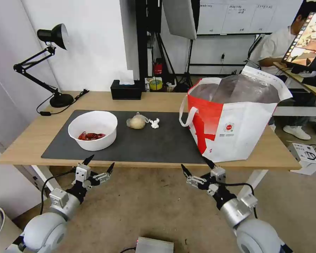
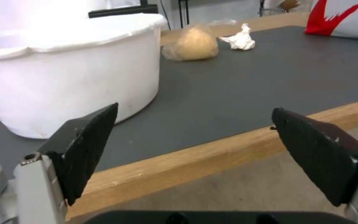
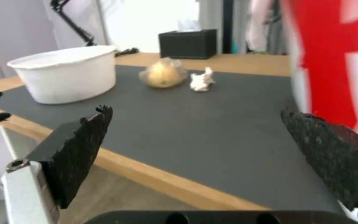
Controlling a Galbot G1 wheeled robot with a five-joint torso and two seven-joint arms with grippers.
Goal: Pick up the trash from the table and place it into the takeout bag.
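Observation:
A white round bowl [image 1: 93, 129] with red scraps sits at the left of the dark grey mat [image 1: 165, 144] on the light-wood table [image 1: 158, 100]. A knotted clear bag with a beige lump [image 1: 137, 121] and a small crumpled tissue [image 1: 154, 123] lie mid-mat. The red-and-white takeout bag [image 1: 235, 123] stands open at the table's right end. Both grippers are held just in front of the front edge: my left gripper [image 1: 100, 164] open before the bowl [image 2: 71, 71], my right gripper [image 1: 196, 167] open before the takeout bag [image 3: 332, 56]. The lump [image 2: 193, 45] [image 3: 163, 73] and tissue [image 2: 240, 39] [image 3: 201, 80] lie beyond them.
A black tissue box [image 1: 126, 89] stands at the back edge, a black desk lamp [image 1: 47, 63] at the back left. A person sits behind the table at the right by a monitor [image 1: 307, 44]. A white box [image 1: 307, 156] lies on the floor to the right.

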